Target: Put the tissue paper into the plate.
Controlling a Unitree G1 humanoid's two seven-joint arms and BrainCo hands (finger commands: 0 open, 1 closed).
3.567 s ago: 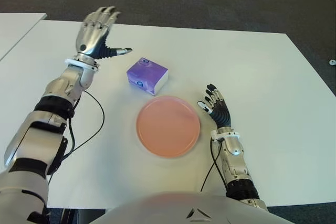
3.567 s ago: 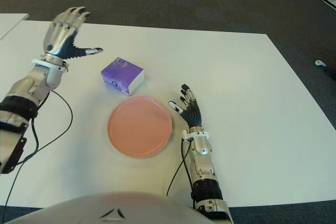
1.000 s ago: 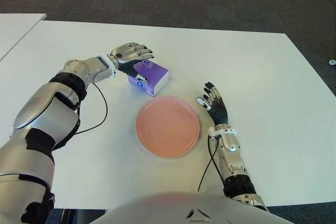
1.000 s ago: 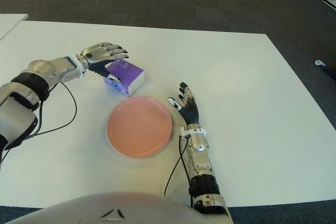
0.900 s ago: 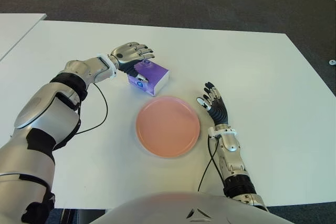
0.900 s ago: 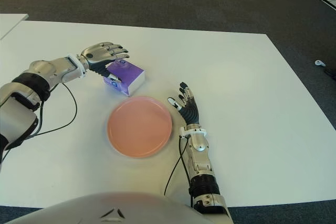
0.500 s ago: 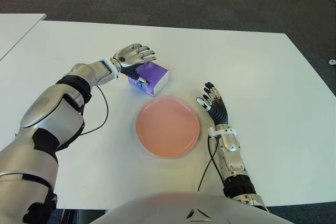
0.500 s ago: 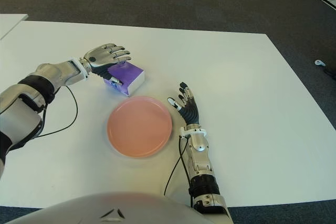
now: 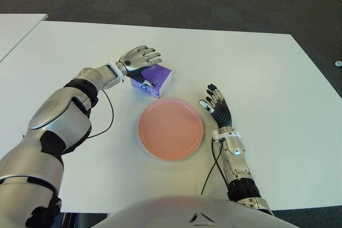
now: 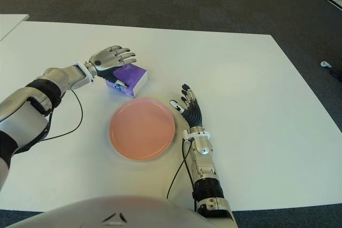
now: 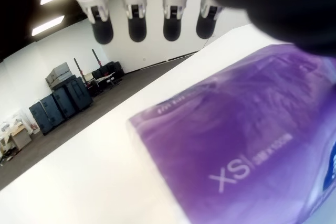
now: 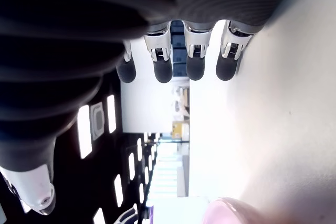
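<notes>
My left hand (image 9: 136, 60) is over the purple tissue paper (image 9: 156, 79), upper left of the pink plate (image 9: 171, 128). Its fingers (image 11: 137, 18) are spread, holding nothing. My right hand (image 9: 218, 107) is open beside the plate.

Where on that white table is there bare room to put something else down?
The table is bare right of the right hand and along its far edge. It is crowded mid-table, where the left hand covers the tissue pack just beyond the pink plate.

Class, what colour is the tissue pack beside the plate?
Purple, with white lettering; the tissue pack shows best in the left wrist view.
</notes>
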